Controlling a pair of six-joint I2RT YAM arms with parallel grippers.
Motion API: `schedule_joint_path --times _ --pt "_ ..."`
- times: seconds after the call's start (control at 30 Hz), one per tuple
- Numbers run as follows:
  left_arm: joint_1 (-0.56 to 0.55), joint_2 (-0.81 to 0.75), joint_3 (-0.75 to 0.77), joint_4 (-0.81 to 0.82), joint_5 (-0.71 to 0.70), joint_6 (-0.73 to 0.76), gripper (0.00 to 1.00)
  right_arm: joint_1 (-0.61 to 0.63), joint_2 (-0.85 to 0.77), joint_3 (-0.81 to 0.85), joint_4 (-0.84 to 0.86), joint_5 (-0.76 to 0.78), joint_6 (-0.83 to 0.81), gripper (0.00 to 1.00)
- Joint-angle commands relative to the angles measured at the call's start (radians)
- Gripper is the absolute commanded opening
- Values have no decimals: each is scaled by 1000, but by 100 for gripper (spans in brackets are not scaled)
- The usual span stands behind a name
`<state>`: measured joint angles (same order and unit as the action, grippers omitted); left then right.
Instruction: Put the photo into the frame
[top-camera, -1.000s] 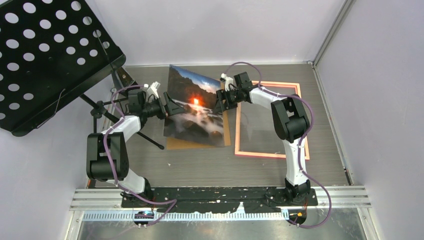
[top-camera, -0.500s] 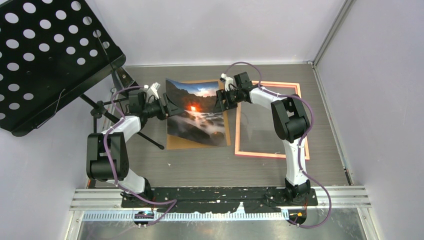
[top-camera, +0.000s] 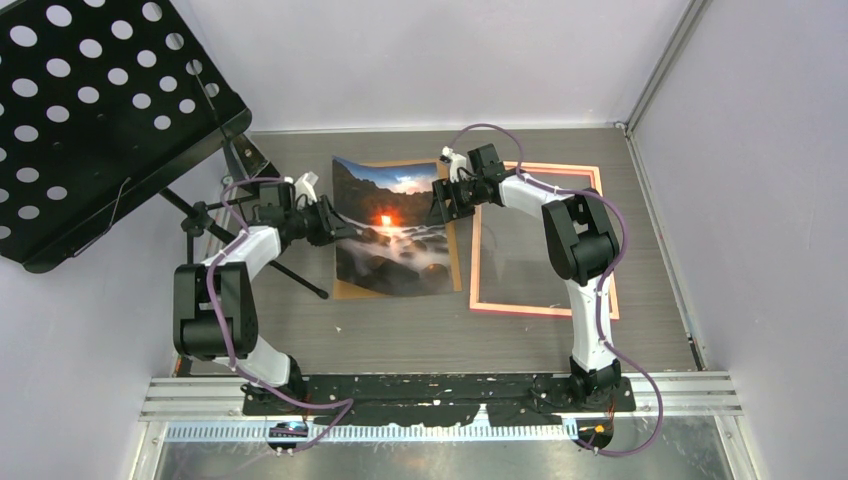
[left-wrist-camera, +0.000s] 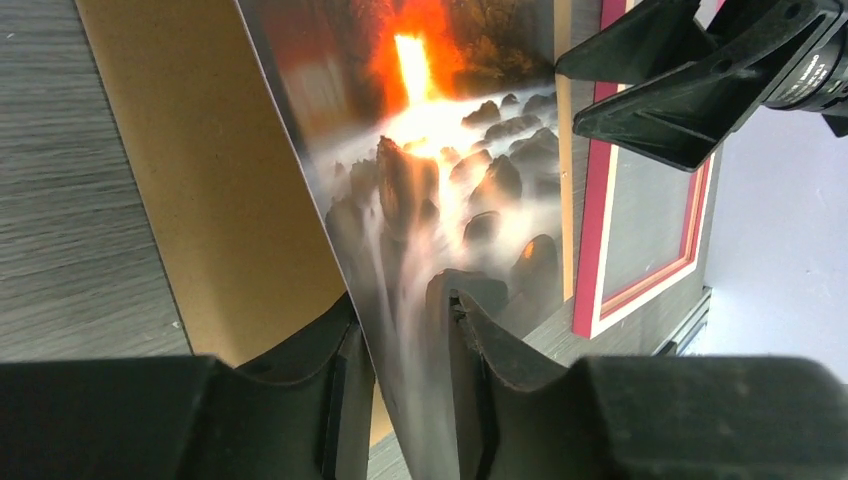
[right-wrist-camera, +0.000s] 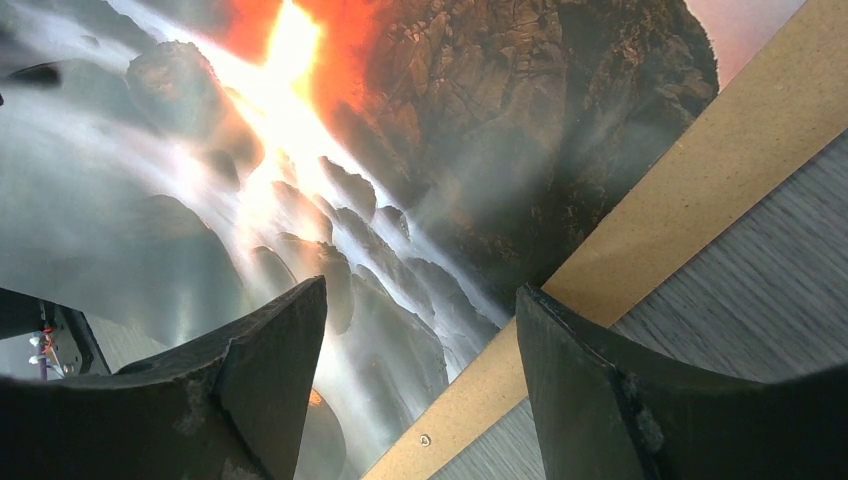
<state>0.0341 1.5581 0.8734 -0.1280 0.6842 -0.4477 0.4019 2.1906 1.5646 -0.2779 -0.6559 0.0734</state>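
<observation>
Orange sunset photo, glossy, dark rocks, curled

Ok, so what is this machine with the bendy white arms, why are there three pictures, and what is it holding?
It is a robot with two arms bolted to a table. Each arm ends in a hand with two fingers. One picture looks down from a camera up above. The other two come from little cameras on the wrists, so you see each hand's own fingers up close.

On the table lie a brown board and a pink-orange frame. A shiny sunset photo rests on the board. A black music stand with round holes is at the left.

The left hand has a finger on each side of the photo's lifted edge. I cannot tell whether it is pinching yet. The right hand is open at the photo's other edge and grips nothing.
</observation>
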Motion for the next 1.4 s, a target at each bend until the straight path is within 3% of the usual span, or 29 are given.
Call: schedule_joint_path --times 0.0,0.17,0.4,0.67,0.77,0.97,1.37 --pt "3 10 43 -25 -5 20 26 16 29 -38 -93 37 -16 76" --pt "4 12 48 -29 0 10 0 16 -3 -32 -94 54 -27 80" --pt "3 -31 75 -78 -26 -16 0 16 -124 -26 -93 113 -90 89" --pt "-25 -91 212 -223 -102 -74 0 44 -300 18 -158 146 -170 91" --pt "-85 -99 293 -288 -154 -71 0 62 -338 41 -195 155 -178 89" --pt "-195 -115 466 -425 -254 1 0 68 -400 115 -206 158 -55 87" --pt "-293 -154 806 -642 -519 225 0 42 -430 291 -183 110 227 84"
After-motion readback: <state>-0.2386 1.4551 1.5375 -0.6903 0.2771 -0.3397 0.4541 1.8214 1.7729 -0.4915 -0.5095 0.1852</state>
